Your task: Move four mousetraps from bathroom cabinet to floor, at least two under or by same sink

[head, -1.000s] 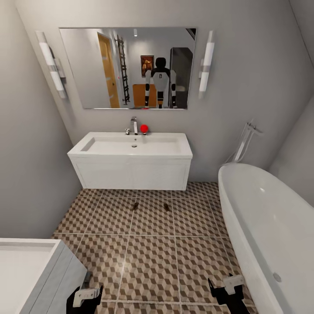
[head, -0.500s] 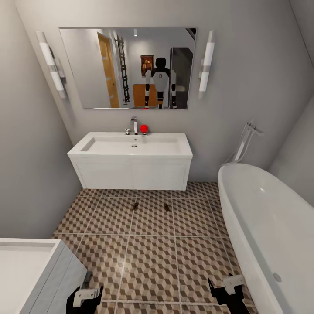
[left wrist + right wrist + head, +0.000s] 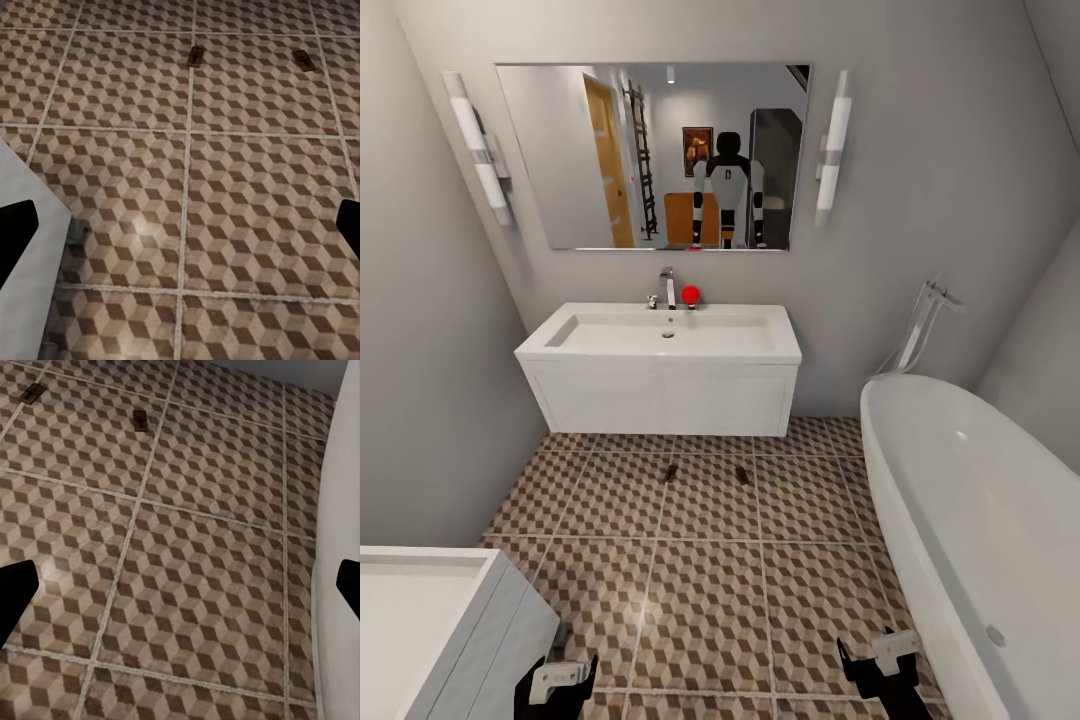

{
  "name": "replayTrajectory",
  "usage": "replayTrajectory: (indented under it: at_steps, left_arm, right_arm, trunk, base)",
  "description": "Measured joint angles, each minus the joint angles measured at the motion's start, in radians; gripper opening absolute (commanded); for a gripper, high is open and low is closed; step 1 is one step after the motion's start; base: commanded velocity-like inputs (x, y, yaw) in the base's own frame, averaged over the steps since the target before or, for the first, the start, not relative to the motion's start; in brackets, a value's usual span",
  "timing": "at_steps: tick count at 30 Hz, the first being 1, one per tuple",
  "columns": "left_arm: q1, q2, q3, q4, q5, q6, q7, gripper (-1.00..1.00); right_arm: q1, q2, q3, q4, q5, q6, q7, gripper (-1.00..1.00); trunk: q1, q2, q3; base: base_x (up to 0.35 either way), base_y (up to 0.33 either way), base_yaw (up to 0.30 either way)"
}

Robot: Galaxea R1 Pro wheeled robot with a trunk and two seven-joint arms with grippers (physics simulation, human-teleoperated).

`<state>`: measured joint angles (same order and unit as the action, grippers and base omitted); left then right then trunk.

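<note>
Two mousetraps lie on the cube-patterned bathroom floor just in front of the white boxy sink: the left mousetrap and the right mousetrap. The left wrist view shows the same pair, one mousetrap and another mousetrap; the right wrist view has a mousetrap and a second mousetrap. My left gripper and right gripper hang low at the picture's bottom edge, both open and empty, well short of the traps. An orange-wood cabinet appears reflected in the mirror.
A white oval bathtub runs along the right side. A white unit stands at the near left beside my left arm. A mirror with two wall lamps hangs above the sink; a faucet and a red ball sit on its rim.
</note>
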<state>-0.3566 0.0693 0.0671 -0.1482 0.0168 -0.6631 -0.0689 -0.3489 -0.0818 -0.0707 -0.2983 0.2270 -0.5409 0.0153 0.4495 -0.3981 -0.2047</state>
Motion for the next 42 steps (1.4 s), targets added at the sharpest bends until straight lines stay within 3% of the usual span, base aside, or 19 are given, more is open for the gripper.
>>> replayTrajectory:
  at_steps: [27, 42]
  left_arm:
    - [0.000, -0.021, 0.000, 0.020, 0.001, 0.001, 0.002, 1.00]
    - [0.000, -0.024, 0.000, 0.035, 0.002, 0.001, 0.002, 1.00]
  right_arm:
    - [0.000, 0.000, -0.001, 0.000, -0.002, 0.000, 0.000, 1.00]
    - [0.000, 0.000, -0.002, 0.000, -0.002, 0.000, 0.000, 1.00]
  trunk:
    - [0.000, 0.000, 0.000]
    - [0.000, 0.000, 0.000]
  base:
    - [0.000, 0.000, 0.004]
    - [0.000, 0.000, 0.230]
